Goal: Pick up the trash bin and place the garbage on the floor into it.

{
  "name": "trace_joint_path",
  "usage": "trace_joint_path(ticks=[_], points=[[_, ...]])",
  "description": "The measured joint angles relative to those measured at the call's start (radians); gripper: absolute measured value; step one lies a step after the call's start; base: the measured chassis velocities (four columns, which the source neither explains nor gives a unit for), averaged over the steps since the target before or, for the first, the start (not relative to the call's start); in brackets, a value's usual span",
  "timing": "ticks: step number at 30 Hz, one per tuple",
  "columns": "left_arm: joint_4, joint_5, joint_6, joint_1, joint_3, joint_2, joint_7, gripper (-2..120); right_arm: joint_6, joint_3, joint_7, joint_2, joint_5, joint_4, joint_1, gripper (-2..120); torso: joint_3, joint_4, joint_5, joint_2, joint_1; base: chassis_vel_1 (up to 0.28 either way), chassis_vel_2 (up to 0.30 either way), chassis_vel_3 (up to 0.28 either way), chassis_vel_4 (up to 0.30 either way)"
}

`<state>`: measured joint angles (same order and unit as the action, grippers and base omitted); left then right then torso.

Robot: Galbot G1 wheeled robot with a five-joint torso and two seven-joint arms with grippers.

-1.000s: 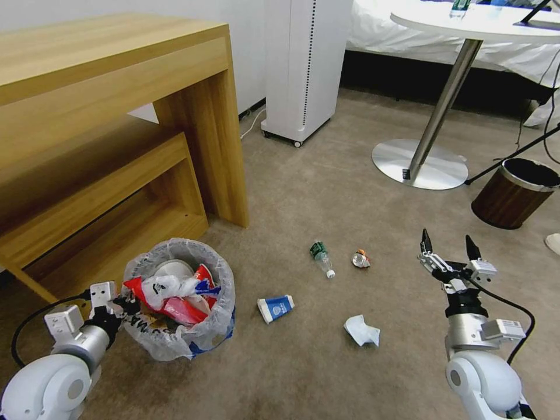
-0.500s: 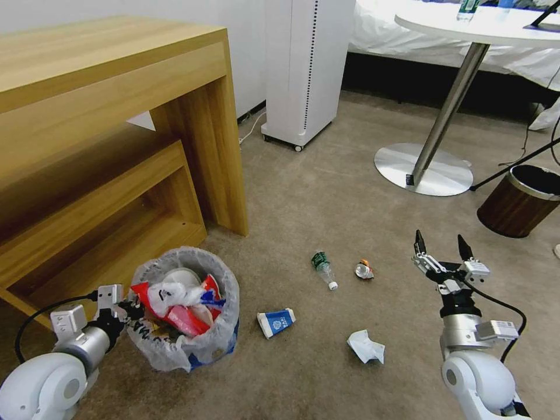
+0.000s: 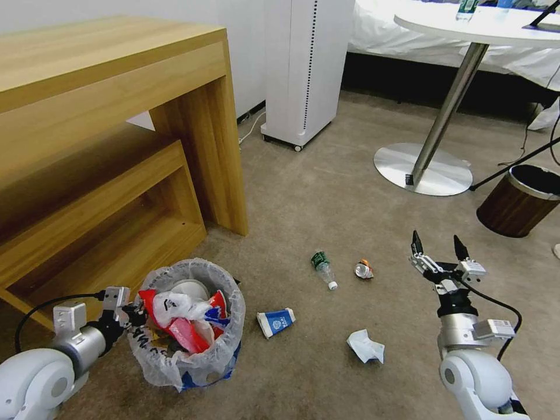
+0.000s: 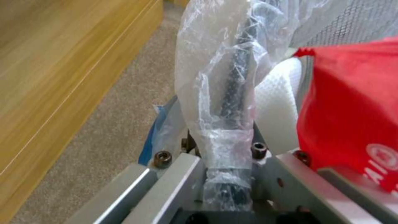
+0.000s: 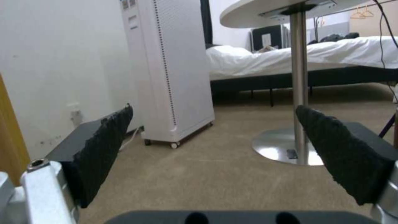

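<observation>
- The left gripper (image 3: 129,313) is clamped on the near rim of the trash bin (image 3: 192,356), low at the robot's left side; the left wrist view shows the bag liner (image 4: 215,102) and the dark rim pinched between the jaws.
- The trash bin sits in front of the wooden bench (image 3: 105,175); whether its base touches the carpet cannot be told. It already holds red packaging (image 3: 184,332) and white items.
- The right gripper (image 3: 438,248) hangs above the carpet at the robot's right, fingers spread wide and holding nothing; the right wrist view shows both dark pads (image 5: 105,149) well apart.
- Garbage lies on the carpet between the two arms: a blue-white paper cup (image 3: 276,321) on its side just beside the bin, a green-label bottle (image 3: 322,269), a small crushed piece (image 3: 364,269) that appears to be a can or wrapper, and crumpled white paper (image 3: 366,346).
- A brown wood-grain bin (image 3: 516,201) stands well apart at far right, near the round table's base (image 3: 423,169).
</observation>
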<state>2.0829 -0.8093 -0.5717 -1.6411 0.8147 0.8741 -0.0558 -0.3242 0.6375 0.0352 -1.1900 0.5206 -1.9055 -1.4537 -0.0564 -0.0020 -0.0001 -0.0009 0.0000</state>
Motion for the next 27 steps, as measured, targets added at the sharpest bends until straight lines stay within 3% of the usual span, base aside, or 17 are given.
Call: trace_joint_path(ticks=[9,27], points=[[-0.016,0.014,0.020,0.001,-0.003,-0.015,-0.033,1,0.002,0.000,0.003,-0.004,0.004,-0.009,-0.013,100,0.000,0.0000,0.0001,0.000,0.000,0.000,0.000,0.000,0.000],[0.014,0.021,0.022,-0.032,0.010,-0.017,-0.035,1,0.121,-0.011,0.117,0.027,0.042,-0.057,-0.085,100,0.000,0.0000,0.0000,0.000,0.000,0.000,0.000,0.000,0.000]])
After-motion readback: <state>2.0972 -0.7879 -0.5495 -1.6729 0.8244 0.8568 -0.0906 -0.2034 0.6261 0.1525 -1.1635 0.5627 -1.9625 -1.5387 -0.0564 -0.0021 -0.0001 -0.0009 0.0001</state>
